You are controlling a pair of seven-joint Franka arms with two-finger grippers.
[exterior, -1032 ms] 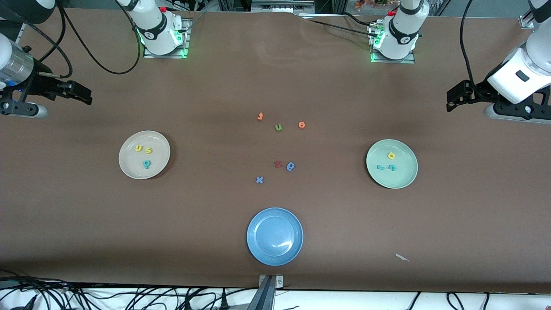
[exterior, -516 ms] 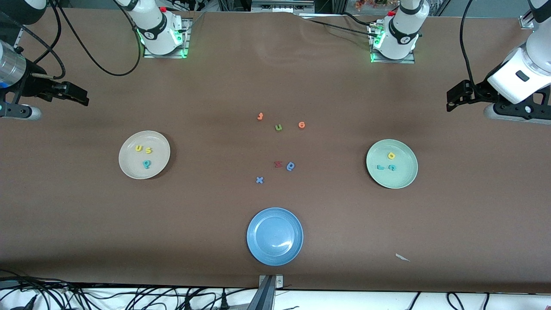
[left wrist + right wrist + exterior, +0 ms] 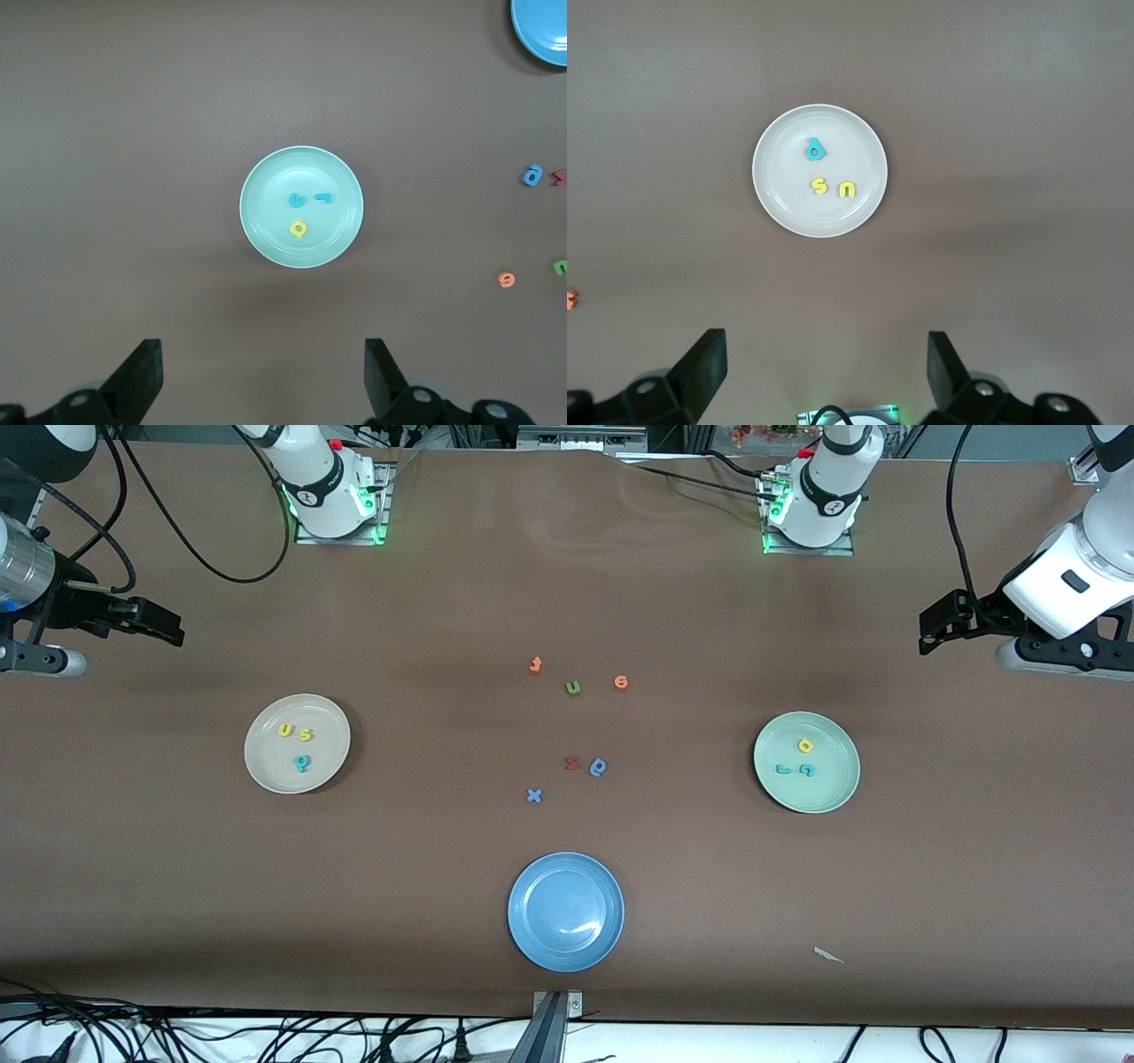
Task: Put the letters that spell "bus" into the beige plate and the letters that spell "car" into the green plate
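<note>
Both words look sorted: the yellow "u" (image 3: pixel 285 731), yellow "s" (image 3: pixel 306 735) and teal "b" (image 3: pixel 302 762) lie in the beige plate (image 3: pixel 266 775), and the yellow "a" (image 3: pixel 805 746), teal "r" (image 3: pixel 783 770) and teal "c" (image 3: pixel 806 771) lie in the green plate (image 3: pixel 828 797). Since a second ago nothing has changed; the right tool (image 3: pixel 168 627) sits up over bare surface, fingers apart, holding nothing. The left tool (image 3: pixel 930 633) has not moved, parked high at its own end, fingers apart and empty too. No letter has shifted. The leftovers, green "u" (image 3: pixel 573 687), orange "e" (image 3: pixel 621 682), red "z" (image 3: pixel 572 763) and blue "x" (image 3: pixel 533 795), stay mid-tabletop, and the blue plate (image 3: pixel 532 939) has nothing in it. Judged done; arms still.
</note>
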